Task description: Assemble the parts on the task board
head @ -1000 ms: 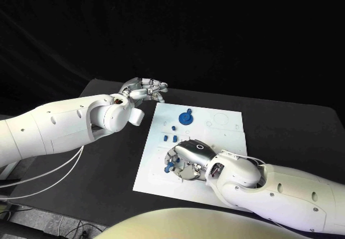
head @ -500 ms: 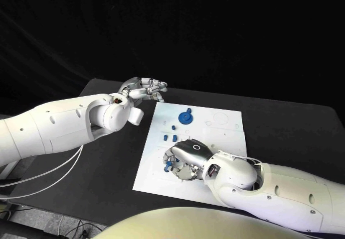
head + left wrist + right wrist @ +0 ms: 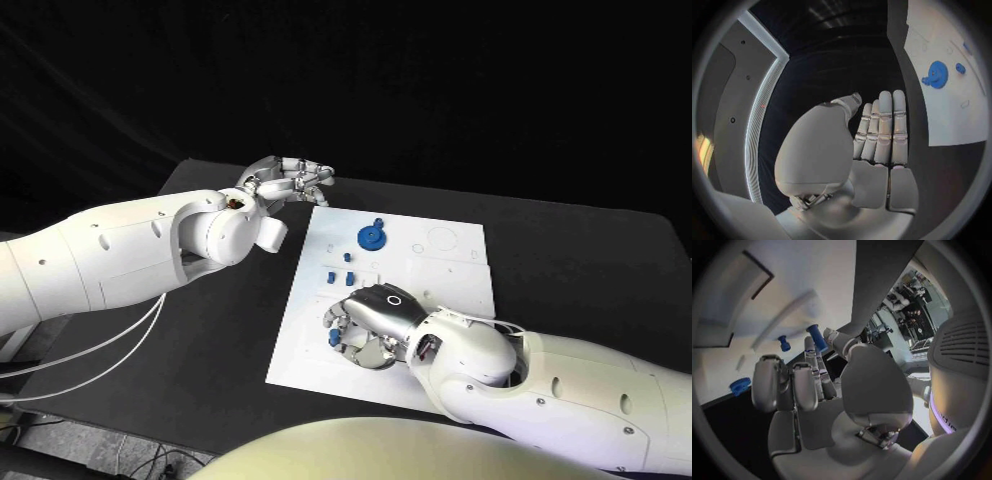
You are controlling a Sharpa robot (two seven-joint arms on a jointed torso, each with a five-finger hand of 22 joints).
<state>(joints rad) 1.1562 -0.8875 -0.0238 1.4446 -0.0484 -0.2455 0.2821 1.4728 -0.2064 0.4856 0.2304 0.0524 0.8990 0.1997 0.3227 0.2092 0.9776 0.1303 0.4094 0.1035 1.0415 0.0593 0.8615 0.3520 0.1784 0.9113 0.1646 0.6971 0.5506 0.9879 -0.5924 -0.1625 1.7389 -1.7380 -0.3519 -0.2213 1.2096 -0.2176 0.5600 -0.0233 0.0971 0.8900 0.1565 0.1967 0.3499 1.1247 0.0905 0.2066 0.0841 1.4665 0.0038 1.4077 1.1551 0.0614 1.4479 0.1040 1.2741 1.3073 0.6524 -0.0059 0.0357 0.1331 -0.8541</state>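
Head view: right hand [image 3: 372, 318] covers blue parts [image 3: 339, 272] on task board [image 3: 454, 270]

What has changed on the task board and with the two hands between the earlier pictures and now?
The right hand has shifted slightly toward the near edge of the task board, pinching a blue peg. The left hand stays off the board's far corner, holding nothing. The blue gear has not moved.

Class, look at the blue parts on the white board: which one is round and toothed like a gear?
The blue gear near the board's far edge, beyond the small blue pegs. It is a wide toothed disc; the others are slim little pieces.
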